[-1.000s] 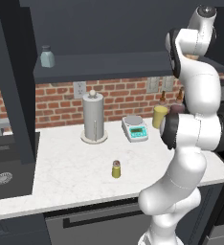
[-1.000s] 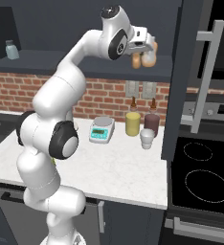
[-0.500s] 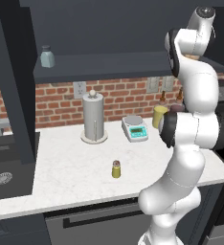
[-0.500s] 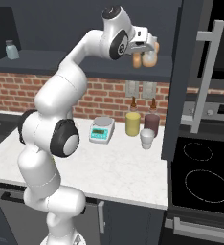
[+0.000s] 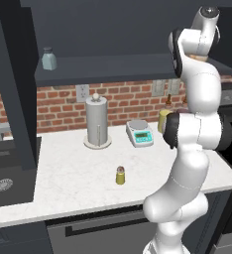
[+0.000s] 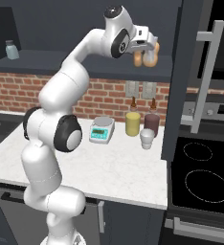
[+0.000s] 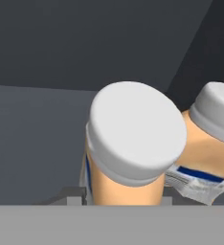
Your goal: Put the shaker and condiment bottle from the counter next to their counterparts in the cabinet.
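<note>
The condiment bottle (image 7: 133, 153) is held upright between the narrowly set fingers (image 6: 149, 53) above the cabinet (image 6: 104, 67) shelf, its twin orange bottle (image 7: 207, 143) standing just beside it and touching, while the shaker (image 5: 120, 175) is left on the table (image 5: 78, 183) below

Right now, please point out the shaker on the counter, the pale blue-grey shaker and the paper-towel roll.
shaker (image 5: 120, 176), left base view, its yellow body.
pale blue-grey shaker (image 5: 49, 60), left base view, its body.
paper-towel roll (image 5: 97, 120), left base view, its side.

place: kitchen | signs: marble counter (image 5: 78, 168), brick backsplash (image 5: 123, 101), stovetop (image 6: 200, 179), paper-towel roll (image 5: 97, 121)
</note>
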